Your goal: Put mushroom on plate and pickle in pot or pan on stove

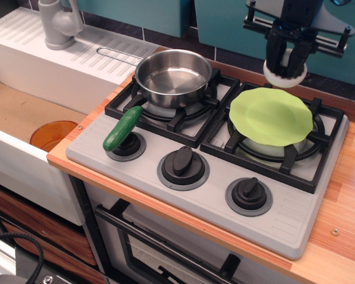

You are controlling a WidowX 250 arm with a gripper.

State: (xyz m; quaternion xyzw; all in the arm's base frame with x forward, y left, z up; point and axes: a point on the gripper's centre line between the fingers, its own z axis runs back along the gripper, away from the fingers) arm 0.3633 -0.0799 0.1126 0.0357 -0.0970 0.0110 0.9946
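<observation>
Your gripper clenched the mushroom above the plate, pickle lay diagonal, tip toward the pan, near the stove's left edge.

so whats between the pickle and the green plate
In the only view, the middle stove knob and burner grate bars lie between the pickle and plate; the pan sits behind that line.

grey faucet | white sink | orange disc inside | oven door

Plate top bare; pan interior open.
</observation>
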